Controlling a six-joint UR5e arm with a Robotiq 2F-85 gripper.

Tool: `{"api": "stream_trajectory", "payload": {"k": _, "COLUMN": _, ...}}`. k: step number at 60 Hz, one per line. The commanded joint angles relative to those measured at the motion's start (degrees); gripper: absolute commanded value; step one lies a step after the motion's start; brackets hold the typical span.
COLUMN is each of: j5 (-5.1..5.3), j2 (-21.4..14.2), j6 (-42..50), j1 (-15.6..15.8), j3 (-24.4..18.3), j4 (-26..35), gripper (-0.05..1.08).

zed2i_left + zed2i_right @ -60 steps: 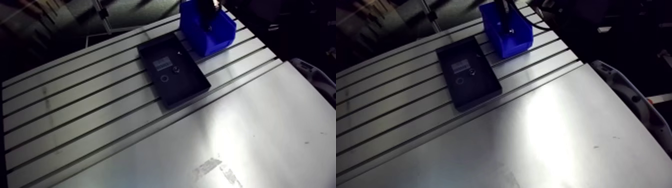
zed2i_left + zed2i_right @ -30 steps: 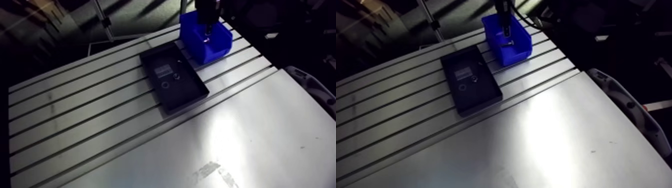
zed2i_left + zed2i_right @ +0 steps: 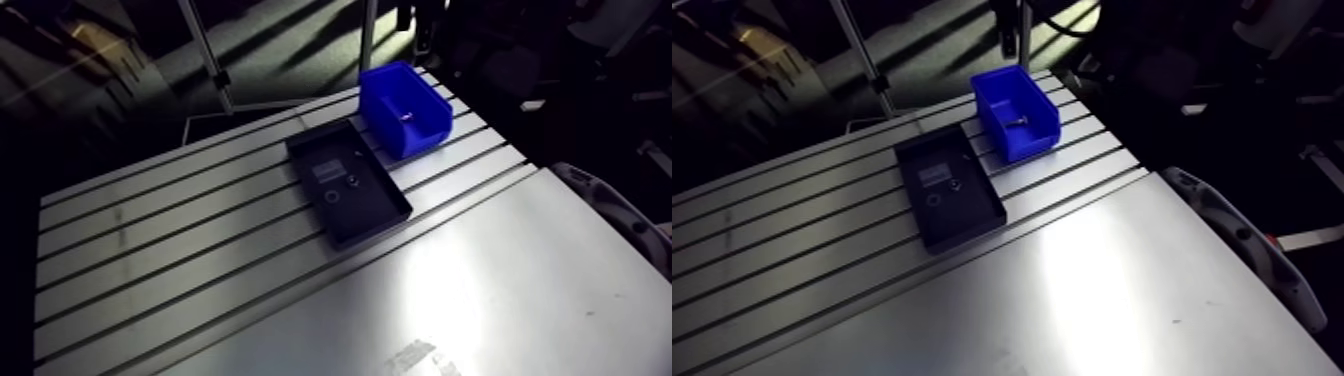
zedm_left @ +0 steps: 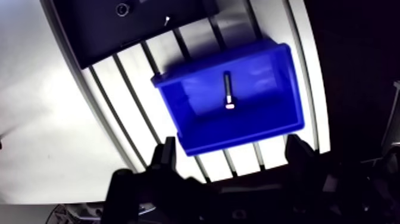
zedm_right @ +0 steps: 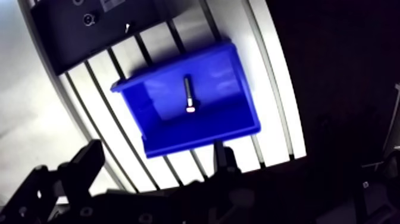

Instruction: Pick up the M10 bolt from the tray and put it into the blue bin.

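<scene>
M10 bolt (image 4: 227,91) lies flat on floor of blue bin (image 4: 265,80), head toward the hand (image 4: 231,146). Hand hovers above bin, fingers spread wide, holding nothing. Black tray (image 3: 352,212) just beside bin on slotted desk (image 3: 150,260); two small round parts (image 3: 330,196) in tray.

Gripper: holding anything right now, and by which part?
Nothing is held. The gripper is open above the blue bin, with nothing between its fingers; the M10 bolt lies loose on the bin's floor.
</scene>
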Motion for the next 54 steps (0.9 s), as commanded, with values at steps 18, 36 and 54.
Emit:
{"api": "stream_trajectory", "payload": {"k": 18, "j5": 3.87, "j2": -14.1, "j6": 61.2, "j1": 5.7, "j3": -11.4, "j4": 17.9, "gripper": 0.01}}
{"api": "stream_trajectory", "payload": {"k": 36, "j5": 7.77, "j2": -17.0, "j6": 84.2, "j1": 8.1, "j3": -10.9, "j4": 22.2, "gripper": 0.01}}
{"api": "stream_trajectory", "payload": {"k": 54, "j5": 9.35, "j2": -19.7, "j6": 91.5, "j1": 12.4, "j3": -11.6, "j4": 25.6, "gripper": 0.01}}
